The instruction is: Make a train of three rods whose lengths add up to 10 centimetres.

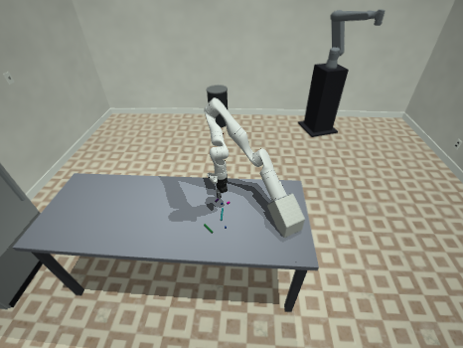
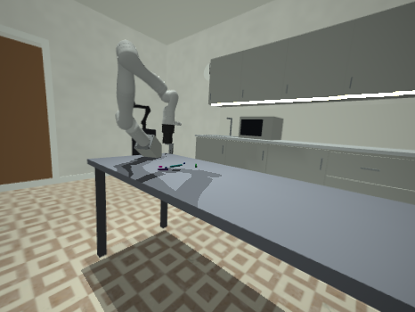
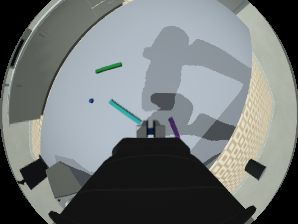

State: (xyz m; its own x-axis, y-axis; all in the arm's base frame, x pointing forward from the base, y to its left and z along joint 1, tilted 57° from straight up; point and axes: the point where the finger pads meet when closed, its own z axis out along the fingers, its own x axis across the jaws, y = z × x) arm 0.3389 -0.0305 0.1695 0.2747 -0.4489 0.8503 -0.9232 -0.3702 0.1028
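Note:
My gripper [image 1: 219, 191] hangs a little above the table near its middle. In the wrist view the fingers are apart above a small dark blue rod [image 3: 152, 128], seen end on. A purple rod [image 3: 173, 125] lies on the table just right of the fingers and also shows in the top view [image 1: 217, 201]. A turquoise rod [image 3: 124, 111] lies just left of them [image 1: 222, 215]. A green rod [image 3: 108, 68] [image 1: 208, 228] lies farther off. A second blue rod [image 3: 91, 100] [image 1: 225, 227] lies alone. A magenta rod [image 1: 228, 202] lies right of the gripper.
The arm's white base block [image 1: 286, 215] stands on the table's right side. The rods sit close together in one small cluster [image 2: 171, 167]. A kitchen counter with a microwave [image 2: 260, 127] runs along the far wall.

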